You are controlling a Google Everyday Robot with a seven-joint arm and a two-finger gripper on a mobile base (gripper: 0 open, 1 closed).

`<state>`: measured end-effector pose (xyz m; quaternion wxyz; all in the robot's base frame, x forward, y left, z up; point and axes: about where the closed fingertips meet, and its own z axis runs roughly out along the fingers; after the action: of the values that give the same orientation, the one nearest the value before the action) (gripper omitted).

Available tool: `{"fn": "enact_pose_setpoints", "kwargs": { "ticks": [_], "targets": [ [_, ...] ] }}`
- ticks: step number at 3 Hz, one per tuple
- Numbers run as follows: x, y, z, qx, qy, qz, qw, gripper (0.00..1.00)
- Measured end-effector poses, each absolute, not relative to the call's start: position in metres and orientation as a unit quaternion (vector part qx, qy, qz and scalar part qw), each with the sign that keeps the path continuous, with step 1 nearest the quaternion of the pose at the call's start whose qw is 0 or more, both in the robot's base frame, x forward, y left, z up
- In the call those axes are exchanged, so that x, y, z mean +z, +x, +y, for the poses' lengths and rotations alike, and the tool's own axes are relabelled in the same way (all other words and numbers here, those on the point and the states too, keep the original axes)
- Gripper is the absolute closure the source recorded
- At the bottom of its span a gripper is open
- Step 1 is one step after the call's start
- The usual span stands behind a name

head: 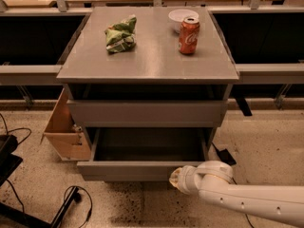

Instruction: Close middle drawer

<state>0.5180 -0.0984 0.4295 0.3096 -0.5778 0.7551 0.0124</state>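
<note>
The middle drawer (137, 171) is a grey metal tray with a flat front, standing partly open under the closed upper drawer front (145, 113) of the grey cabinet. Its dark inside (149, 146) holds nothing that I can see. My gripper (176, 178) is at the end of the white arm coming in from the lower right. It presses against the right part of the drawer's front face.
On the cabinet top (152, 61) lie a green chip bag (121, 33), a red soda can (189, 30) and a white bowl (179, 17). A cardboard box (66, 132) stands to the cabinet's left. Cables (71, 198) lie on the floor at the lower left.
</note>
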Motion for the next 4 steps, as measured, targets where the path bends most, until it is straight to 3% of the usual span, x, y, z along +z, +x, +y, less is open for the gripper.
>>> {"fn": "enact_pose_setpoints", "kwargs": {
  "ticks": [1, 4],
  "targets": [
    [0.429, 0.518, -0.098, 0.012, -0.578, 0.755, 0.310, 1.00],
    [0.410, 0.591, -0.089, -0.014, -0.582, 0.742, 0.333, 1.00]
  ]
}}
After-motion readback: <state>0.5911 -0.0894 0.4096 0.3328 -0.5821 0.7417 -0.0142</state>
